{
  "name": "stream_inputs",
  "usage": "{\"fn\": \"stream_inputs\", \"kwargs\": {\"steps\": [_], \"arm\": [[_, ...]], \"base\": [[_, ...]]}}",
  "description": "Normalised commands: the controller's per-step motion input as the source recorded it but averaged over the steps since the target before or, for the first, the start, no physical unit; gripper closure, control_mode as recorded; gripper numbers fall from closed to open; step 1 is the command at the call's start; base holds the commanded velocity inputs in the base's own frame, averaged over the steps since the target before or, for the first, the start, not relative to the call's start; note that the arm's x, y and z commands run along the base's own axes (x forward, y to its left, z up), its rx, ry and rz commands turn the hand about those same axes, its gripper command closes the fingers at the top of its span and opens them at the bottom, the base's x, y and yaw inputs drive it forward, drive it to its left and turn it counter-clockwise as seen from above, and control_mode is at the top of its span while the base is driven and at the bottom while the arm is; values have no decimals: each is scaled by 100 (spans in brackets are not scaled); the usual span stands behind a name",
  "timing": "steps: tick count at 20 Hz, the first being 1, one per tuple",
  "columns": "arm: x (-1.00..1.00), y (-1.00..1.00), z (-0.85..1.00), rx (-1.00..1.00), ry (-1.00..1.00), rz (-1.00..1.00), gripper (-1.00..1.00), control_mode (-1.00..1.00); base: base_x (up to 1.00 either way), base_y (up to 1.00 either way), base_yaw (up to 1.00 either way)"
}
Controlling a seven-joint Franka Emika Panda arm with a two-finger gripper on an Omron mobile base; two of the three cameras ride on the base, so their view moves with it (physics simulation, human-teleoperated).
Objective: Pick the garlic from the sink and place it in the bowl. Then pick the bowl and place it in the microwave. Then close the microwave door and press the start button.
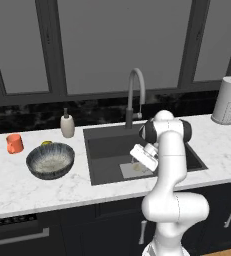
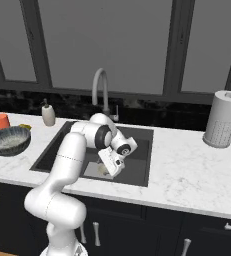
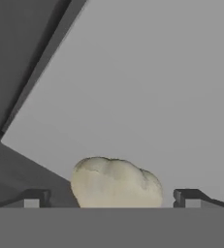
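Note:
The garlic [image 3: 116,183], a pale lumpy bulb, lies on the lighter drain plate [image 3: 147,97] in the dark sink [image 1: 107,150]. My gripper [image 3: 112,199] is lowered into the basin and stands open, one fingertip [image 3: 33,198] on each side of the bulb with a gap to both. From the base, the gripper [image 1: 137,164] [image 2: 107,167] hangs just over the garlic [image 1: 137,169] [image 2: 104,170]. The bowl [image 1: 50,160] [image 2: 9,140] sits upright on the counter left of the sink [image 2: 137,150]. The microwave and its door are out of view.
The tall curved faucet [image 1: 136,95] rises behind the basin. An orange mug [image 1: 15,143], a yellow-green fruit [image 1: 46,143] and a soap dispenser [image 1: 67,124] stand near the bowl. A paper towel roll [image 1: 228,100] stands at the far right of the marble counter.

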Motion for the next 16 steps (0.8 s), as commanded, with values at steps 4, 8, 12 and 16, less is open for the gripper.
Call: {"fn": "stream_inputs", "kwargs": {"steps": [4, 8, 12, 16], "arm": [[27, 0, -35, 0, 0, 0, -100, -100], [8, 0, -29, 0, 0, 0, 100, -100], [-9, 0, -21, 0, 0, 0, 100, -100], [-30, -8, 4, 0, 3, 0, 100, -100]], "base": [[0, 0, 0], [0, 0, 0], [0, 0, 0], [0, 0, 0]]}}
